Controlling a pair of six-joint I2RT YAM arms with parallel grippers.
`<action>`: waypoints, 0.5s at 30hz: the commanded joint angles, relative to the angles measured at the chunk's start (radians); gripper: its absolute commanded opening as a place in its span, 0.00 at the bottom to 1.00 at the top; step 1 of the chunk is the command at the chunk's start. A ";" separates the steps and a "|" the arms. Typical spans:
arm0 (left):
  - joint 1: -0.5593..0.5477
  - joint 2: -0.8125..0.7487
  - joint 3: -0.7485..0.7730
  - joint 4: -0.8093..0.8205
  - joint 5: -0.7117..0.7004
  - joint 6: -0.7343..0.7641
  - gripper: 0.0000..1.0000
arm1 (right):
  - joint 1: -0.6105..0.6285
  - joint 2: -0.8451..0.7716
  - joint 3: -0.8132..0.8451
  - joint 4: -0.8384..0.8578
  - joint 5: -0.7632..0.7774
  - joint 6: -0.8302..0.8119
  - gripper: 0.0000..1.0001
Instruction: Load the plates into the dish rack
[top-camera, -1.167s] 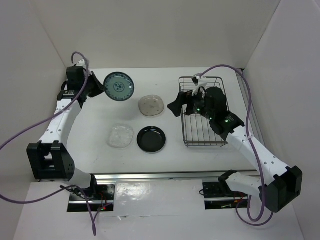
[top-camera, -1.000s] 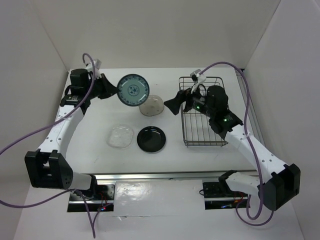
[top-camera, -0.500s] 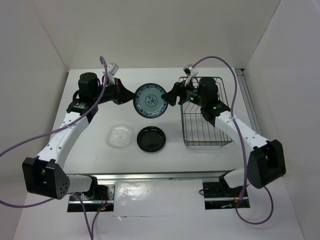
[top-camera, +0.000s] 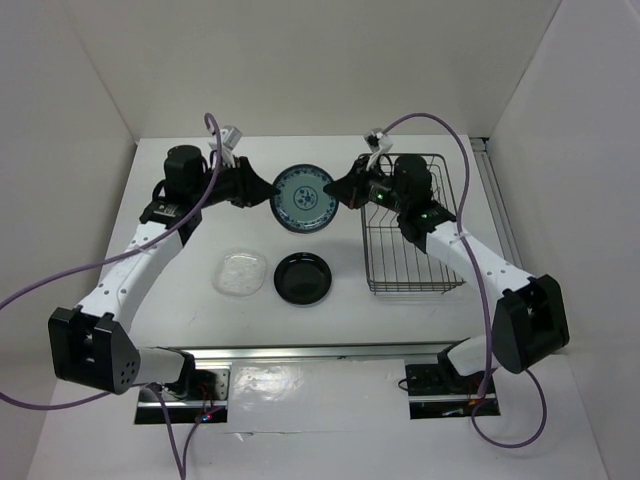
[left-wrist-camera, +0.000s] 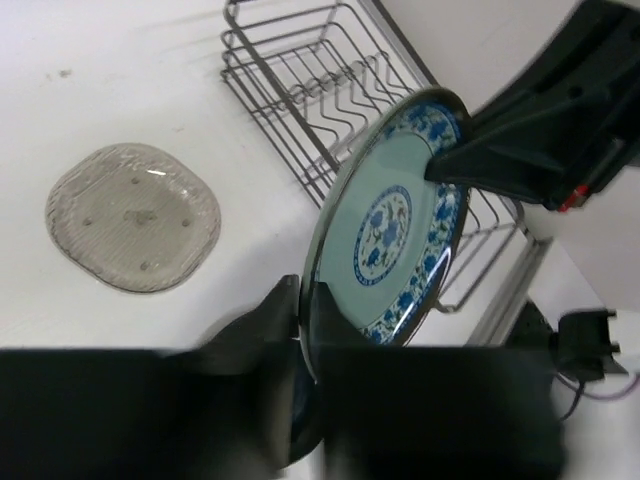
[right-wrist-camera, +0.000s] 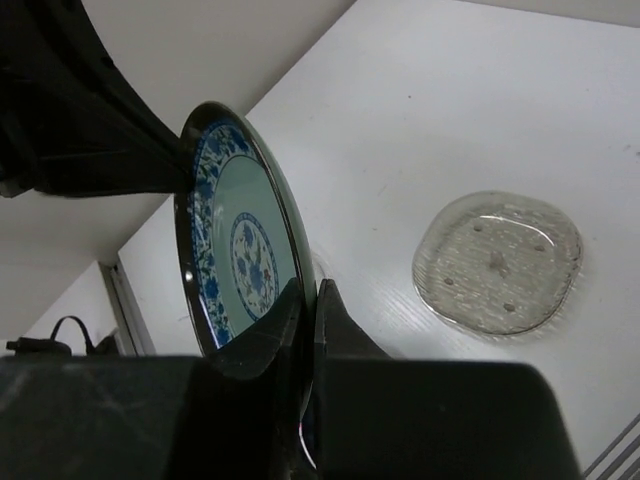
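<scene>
1. Two grippers meet at one plate: the teal plate hangs in the air above the table, standing on edge between them.
2. The left gripper has its fingers narrowed to a thin slot on the plate's left rim; in the left wrist view the rim sits right between the fingertips, pinched from both faces.
3. The right gripper is closed the same way on the opposite rim, one finger on each face, as the right wrist view shows.
4. The patterned face of the plate tilts upward toward the top camera.
5. The dish rack stands on the table just right of the held plate, under the right arm; the plate is outside it.
6. A translucent plate lies flat on the table below the held one.
7. The black plate and the clear glass plate lie side by side nearer the arm bases, apart from both grippers.
</scene>
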 joint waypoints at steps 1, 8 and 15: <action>-0.006 -0.030 0.015 0.016 -0.162 -0.042 0.49 | 0.019 -0.036 0.041 -0.051 0.176 -0.050 0.00; 0.003 -0.079 0.017 -0.142 -0.533 -0.096 1.00 | -0.056 -0.079 0.161 -0.367 0.867 -0.138 0.00; 0.003 -0.079 0.035 -0.211 -0.555 -0.107 1.00 | -0.142 -0.077 0.227 -0.478 1.162 -0.190 0.00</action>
